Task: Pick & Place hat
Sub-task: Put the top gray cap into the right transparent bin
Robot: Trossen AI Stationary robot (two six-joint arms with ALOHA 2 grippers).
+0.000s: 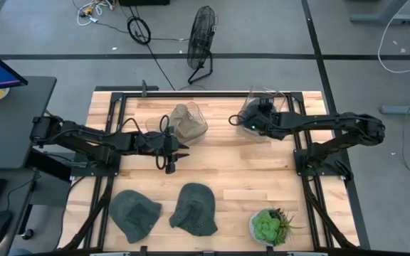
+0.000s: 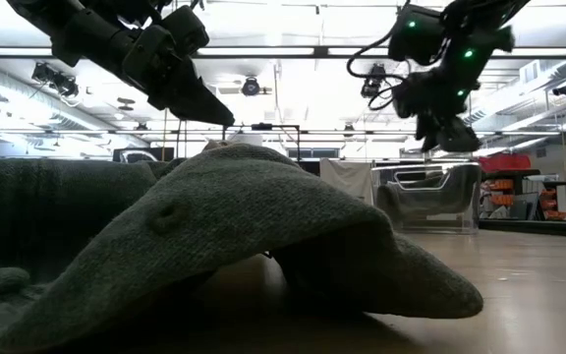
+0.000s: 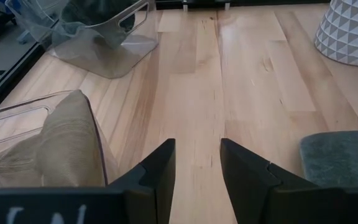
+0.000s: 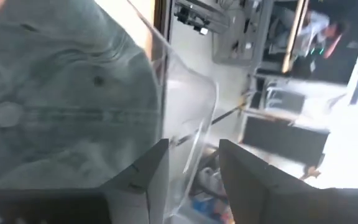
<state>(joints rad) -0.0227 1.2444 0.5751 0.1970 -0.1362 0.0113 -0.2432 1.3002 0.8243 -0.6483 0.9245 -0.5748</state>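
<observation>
Two grey-green hats (image 1: 135,212) (image 1: 194,208) lie flat on the near part of the table; one fills the foreground of the low view (image 2: 234,226). A beige hat (image 1: 186,121) sits in a clear bin (image 3: 61,149). A dark grey hat (image 4: 61,106) lies in a second clear bin (image 1: 262,114). My left gripper (image 1: 172,158) (image 3: 197,168) hangs open over bare wood beside the beige hat's bin. My right gripper (image 1: 251,119) (image 4: 194,168) is open above the second bin's rim (image 2: 430,197).
A green plant in a white patterned pot (image 1: 269,226) (image 3: 350,31) stands near the table's near right corner. Black frame rails (image 1: 305,153) run along the table's sides. Bare wood (image 1: 240,167) lies between the bins and the hats.
</observation>
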